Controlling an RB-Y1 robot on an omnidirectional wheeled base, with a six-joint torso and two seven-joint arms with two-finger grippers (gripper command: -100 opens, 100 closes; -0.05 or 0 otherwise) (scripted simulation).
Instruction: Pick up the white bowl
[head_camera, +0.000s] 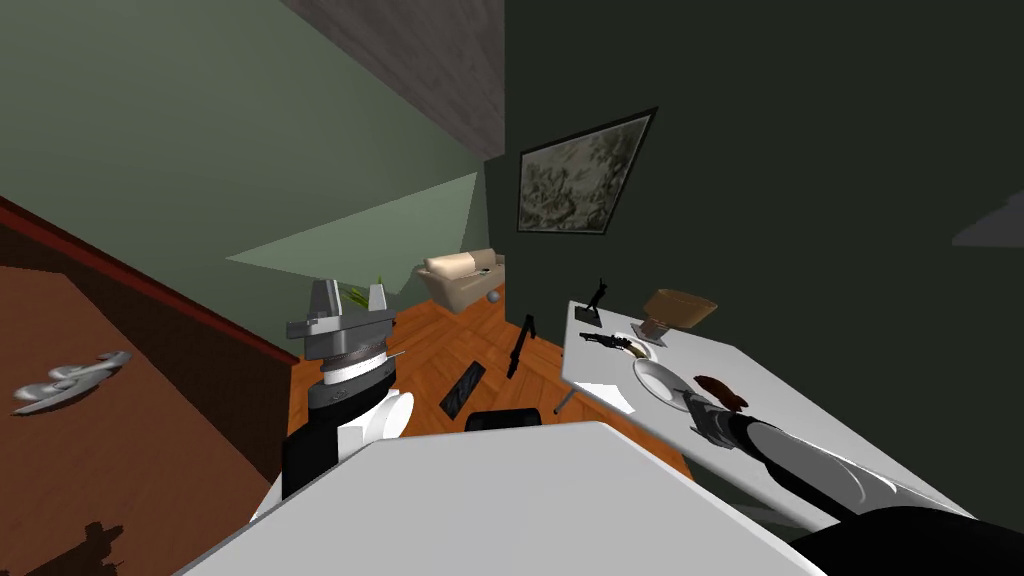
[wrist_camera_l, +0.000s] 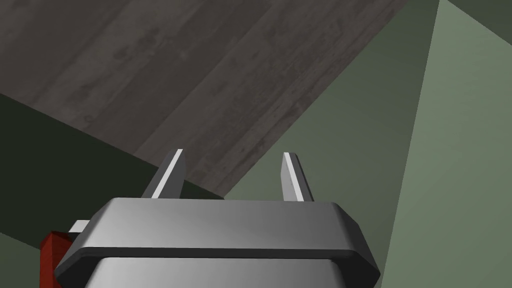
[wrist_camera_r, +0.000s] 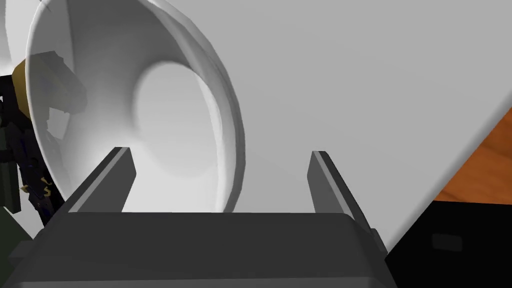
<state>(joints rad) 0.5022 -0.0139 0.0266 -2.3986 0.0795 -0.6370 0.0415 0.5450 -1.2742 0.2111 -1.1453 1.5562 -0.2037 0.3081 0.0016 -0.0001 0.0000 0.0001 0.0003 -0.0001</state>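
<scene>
right gripper (wrist_camera_r: 220, 152) wide open, empty, straddling the white bowl (wrist_camera_r: 150, 110) rim | bowl sits on white table (head_camera: 800, 400), right of centre | left gripper (wrist_camera_l: 232, 160) raised, open, empty

The head camera looks forward and a little down from high up, rolled so that the whole room slants. It sees the white table (head_camera: 850, 420) from some way off, with the right pincer (head_camera: 697, 405) at the bowl (head_camera: 655, 378) and the left pincer (head_camera: 347, 300) held up, well apart from the table. The left wrist camera looks upward along the left pincer (wrist_camera_l: 232, 172), fingers spread, facing away from the table. The right wrist camera sits very near the bowl (wrist_camera_r: 135, 110), looking along the right pincer (wrist_camera_r: 220, 152), whose spread fingers stand either side of the bowl's rim. It shares the bowl, the table (wrist_camera_r: 350, 75) and the orange floor (wrist_camera_r: 480, 165) with the head view.
</scene>
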